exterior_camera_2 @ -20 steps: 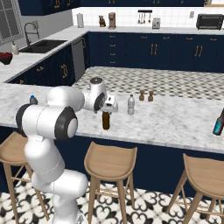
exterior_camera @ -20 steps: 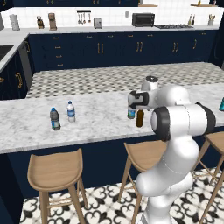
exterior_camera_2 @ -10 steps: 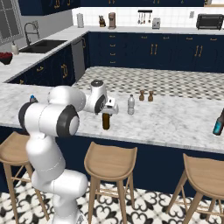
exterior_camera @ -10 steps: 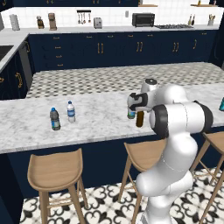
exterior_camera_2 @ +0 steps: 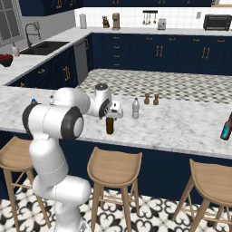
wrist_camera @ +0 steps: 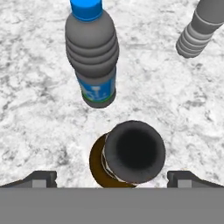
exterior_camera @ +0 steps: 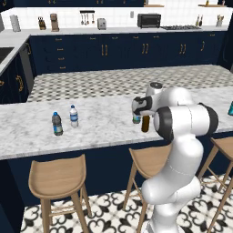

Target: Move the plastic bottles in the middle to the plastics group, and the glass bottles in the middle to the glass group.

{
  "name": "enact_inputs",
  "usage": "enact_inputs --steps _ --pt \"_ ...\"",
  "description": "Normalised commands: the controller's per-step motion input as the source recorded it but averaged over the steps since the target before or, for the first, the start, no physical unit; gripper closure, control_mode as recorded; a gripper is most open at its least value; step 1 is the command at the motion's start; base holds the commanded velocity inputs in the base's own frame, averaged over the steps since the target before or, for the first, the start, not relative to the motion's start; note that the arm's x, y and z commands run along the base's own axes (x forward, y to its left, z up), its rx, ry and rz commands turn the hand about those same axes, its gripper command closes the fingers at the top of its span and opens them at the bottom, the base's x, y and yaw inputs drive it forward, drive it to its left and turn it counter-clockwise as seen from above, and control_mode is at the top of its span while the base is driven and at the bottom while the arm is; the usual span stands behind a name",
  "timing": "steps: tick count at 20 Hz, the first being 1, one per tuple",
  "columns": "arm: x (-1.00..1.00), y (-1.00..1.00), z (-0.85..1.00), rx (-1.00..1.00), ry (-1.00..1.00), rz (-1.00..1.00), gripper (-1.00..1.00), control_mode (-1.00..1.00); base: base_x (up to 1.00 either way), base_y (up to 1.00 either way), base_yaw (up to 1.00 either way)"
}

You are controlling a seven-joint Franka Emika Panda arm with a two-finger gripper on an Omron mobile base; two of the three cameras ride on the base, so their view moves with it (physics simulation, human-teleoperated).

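The slim brown glass bottle (wrist_camera: 133, 151) stands straight under my hand, its dark top seen from above. My gripper (wrist_camera: 113, 178) is open, with one fingertip on each side of the neck and not touching it. Just beyond stand the dark plastic bottle (wrist_camera: 92, 52) with blue cap and the pale plastic bottle (wrist_camera: 199, 28). From the base, the gripper (exterior_camera: 144, 113) hangs over the brown bottle (exterior_camera: 145, 124), and the dark plastic bottle (exterior_camera: 136, 119) is half hidden behind it. The plastics group (exterior_camera: 64, 120) stands far left. The teal glass bottle (exterior_camera_2: 226, 128) stands far right.
Two small wooden shakers (exterior_camera_2: 151, 99) stand behind the pale bottle (exterior_camera_2: 135, 108) on the marble counter (exterior_camera_2: 181, 127). Wooden stools (exterior_camera_2: 113, 165) line the counter's front below the edge. My own arm (exterior_camera: 182, 118) blocks part of the counter.
My hand has shifted slightly sideways over the brown bottle and sunk a little toward it. The bottles have not moved.
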Motion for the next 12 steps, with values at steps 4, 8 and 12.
enact_inputs --steps 4,8,12 --pt "0.03 0.00 -0.19 0.00 0.00 0.00 -1.00 -1.00 0.00 0.00 0.00" --pt "0.02 0.00 -0.12 0.00 0.00 0.00 -1.00 -1.00 0.00 0.00 0.00" --pt "0.05 0.00 -0.06 0.00 0.00 0.00 -1.00 -1.00 0.00 0.00 0.00"
